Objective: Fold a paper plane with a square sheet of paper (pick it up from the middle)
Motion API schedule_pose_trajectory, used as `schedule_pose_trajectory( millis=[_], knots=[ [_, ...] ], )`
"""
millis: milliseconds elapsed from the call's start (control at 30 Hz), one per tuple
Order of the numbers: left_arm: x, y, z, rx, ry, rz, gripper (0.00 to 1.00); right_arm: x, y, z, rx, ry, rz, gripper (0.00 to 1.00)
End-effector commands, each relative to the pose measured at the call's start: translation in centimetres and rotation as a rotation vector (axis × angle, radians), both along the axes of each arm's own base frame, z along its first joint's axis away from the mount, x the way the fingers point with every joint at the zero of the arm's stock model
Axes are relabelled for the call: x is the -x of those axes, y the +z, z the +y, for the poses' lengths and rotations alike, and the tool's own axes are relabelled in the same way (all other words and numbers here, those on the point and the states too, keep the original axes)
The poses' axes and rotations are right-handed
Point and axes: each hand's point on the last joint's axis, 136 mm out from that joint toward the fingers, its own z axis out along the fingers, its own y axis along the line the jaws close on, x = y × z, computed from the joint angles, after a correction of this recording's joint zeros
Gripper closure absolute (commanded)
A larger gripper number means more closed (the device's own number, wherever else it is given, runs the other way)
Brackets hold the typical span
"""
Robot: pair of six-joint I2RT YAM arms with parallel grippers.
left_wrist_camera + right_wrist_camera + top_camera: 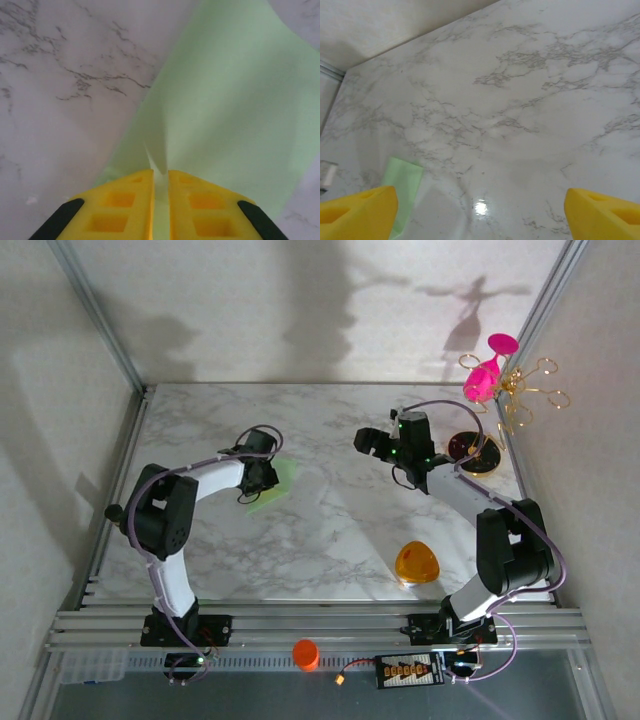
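Note:
The square sheet of paper point(283, 480) is pale green and lies on the marble table point(330, 530), left of centre. My left gripper point(264, 476) comes down on its middle. In the left wrist view the yellow fingers point(125, 205) stand nearly together, with a raised ridge of the sheet point(230, 110) pinched between them at the left gripper point(160, 175). My right gripper point(372, 442) hovers open over the bare marble at the right. In its wrist view the right gripper point(481, 194) holds nothing, and a corner of the green sheet point(402, 180) shows at the lower left.
An orange rounded-triangle object point(416, 562) lies near the table's front right. A dark round dish point(474, 450) and a gold wire stand with pink glasses point(492, 375) stand at the back right. An orange cap point(306, 653) sits on the front rail.

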Motion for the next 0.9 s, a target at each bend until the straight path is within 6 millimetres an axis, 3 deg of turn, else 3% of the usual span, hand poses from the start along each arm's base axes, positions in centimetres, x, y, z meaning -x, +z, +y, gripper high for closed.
schedule_pose_trajectory(
  millis=[0, 133, 367, 500, 600, 733, 867],
  knots=[
    [0.0, -1.1, 0.2, -0.011, -0.014, 0.022, 0.85, 0.0, 0.3, 1.0, -0.035, 0.032, 0.007, 0.13],
    [0.3, -1.2, -1.1, 0.038, -0.059, 0.03, 0.85, 0.0, -0.6, 1.0, -0.032, 0.029, 0.038, 0.12],
    [1.7, -0.1, -7.5, 0.2, -0.186, 0.017, 0.86, 1.3, -2.9, 1.8, -0.143, 0.018, 0.154, 0.12],
    [1.9, 0.2, -10.8, 0.249, -0.23, 0.01, 0.87, 2.3, -4.4, 2.5, -0.225, -0.019, 0.256, 0.18],
    [2.1, -0.1, -11.4, 0.237, -0.232, 0.017, 0.89, 3.2, -5.7, 3.7, -0.252, -0.027, 0.341, 0.25],
    [2.1, -0.4, -10.3, 0.182, -0.209, 0.018, 0.9, 4.5, -7.5, 6.5, -0.261, 0.021, 0.423, 0.29],
    [1.6, 1.4, -10.8, 0.204, -0.221, -0.018, 0.9, 5.0, -9.1, 9.0, -0.218, 0.117, 0.459, 0.35]
  ],
)
